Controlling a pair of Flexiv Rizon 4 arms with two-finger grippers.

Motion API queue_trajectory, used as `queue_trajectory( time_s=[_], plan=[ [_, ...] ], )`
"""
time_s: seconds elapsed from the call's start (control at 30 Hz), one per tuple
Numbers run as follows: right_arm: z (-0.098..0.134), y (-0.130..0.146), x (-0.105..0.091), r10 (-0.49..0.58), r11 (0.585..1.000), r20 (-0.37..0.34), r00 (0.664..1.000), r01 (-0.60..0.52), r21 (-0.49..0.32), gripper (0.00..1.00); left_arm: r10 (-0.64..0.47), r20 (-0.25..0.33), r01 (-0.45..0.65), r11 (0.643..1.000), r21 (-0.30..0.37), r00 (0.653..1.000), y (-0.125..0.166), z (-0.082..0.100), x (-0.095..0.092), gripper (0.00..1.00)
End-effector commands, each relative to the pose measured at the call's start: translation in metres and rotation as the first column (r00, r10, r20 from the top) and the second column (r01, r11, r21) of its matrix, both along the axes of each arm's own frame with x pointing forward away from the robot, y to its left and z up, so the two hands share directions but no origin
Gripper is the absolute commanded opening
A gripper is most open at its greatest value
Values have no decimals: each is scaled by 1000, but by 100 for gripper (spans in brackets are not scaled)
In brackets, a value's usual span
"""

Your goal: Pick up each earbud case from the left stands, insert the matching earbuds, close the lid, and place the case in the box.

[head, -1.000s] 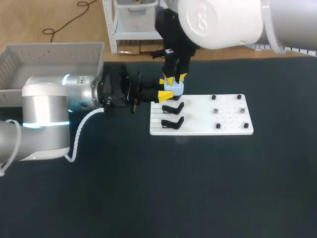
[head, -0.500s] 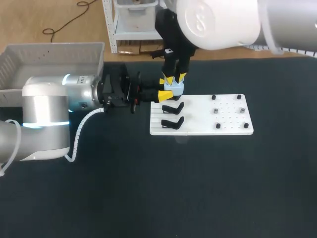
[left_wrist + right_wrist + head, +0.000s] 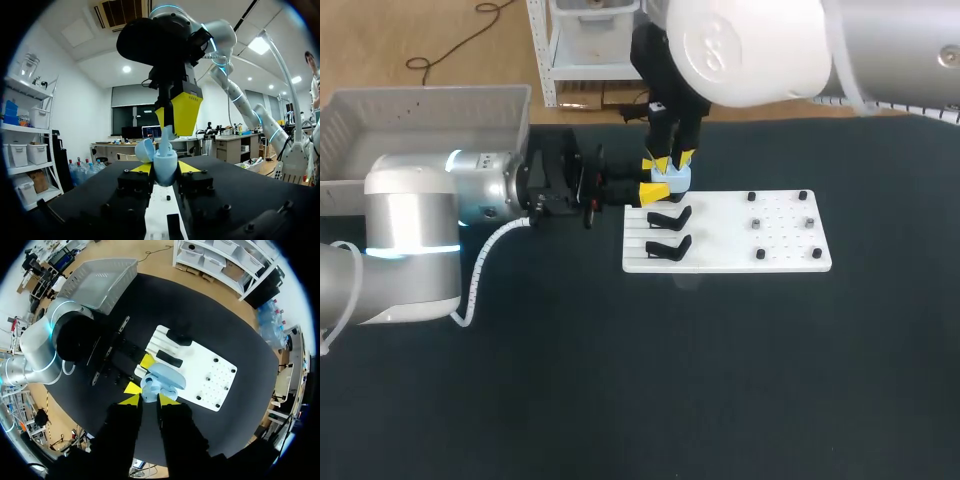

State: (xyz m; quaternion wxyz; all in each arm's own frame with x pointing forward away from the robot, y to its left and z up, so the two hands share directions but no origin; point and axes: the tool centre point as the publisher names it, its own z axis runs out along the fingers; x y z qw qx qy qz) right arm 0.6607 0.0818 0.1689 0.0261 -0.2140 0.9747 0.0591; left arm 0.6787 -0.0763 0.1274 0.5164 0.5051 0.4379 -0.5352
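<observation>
left jaws: clamped on light-blue egg-shaped earbud case [image 3: 165, 172], lid open, at white pegged board's [image 3: 782, 252] far-left corner on black worktop [image 3: 720, 380] | right jaws: narrow, pinching pale earbud [image 3: 165, 141] just above case

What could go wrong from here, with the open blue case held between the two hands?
1. The right hand holds a light blue earbud at the mouth of the light blue egg-shaped earbud case. If misaligned, it may jam or fall.
2. The open lid stands close beside the right hand and could get knocked.
3. The left hand grips only the case's sides. A downward push might slip it toward the white board.
</observation>
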Motion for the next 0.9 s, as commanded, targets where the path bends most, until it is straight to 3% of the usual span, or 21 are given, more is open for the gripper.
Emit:
queue_trajectory(
  time_s=[0.03,0.6,0.7,0.77,0.9],
  plan=[
    [-2,0,1,-3,1000,-3,1000,3,0,0,-2,1,2,1000,-1,1000,0,-1,1,0],
    [-6,4,6,4,1000,-20,1000,-4,-18,0,-2,1,2,1000,-1,1000,0,-1,1,0],
    [-7,4,6,4,1000,-25,1000,-5,-21,42,-2,1,2,1000,-1,1000,0,-1,1,0],
    [-6,4,5,4,1000,-24,1000,-4,-15,100,-2,1,2,1000,-1,1000,0,-1,1,0],
    [-1,3,2,9,1000,-13,1000,-9,-8,100,-2,1,2,1000,-1,1000,0,-1,1,0]
  ],
)
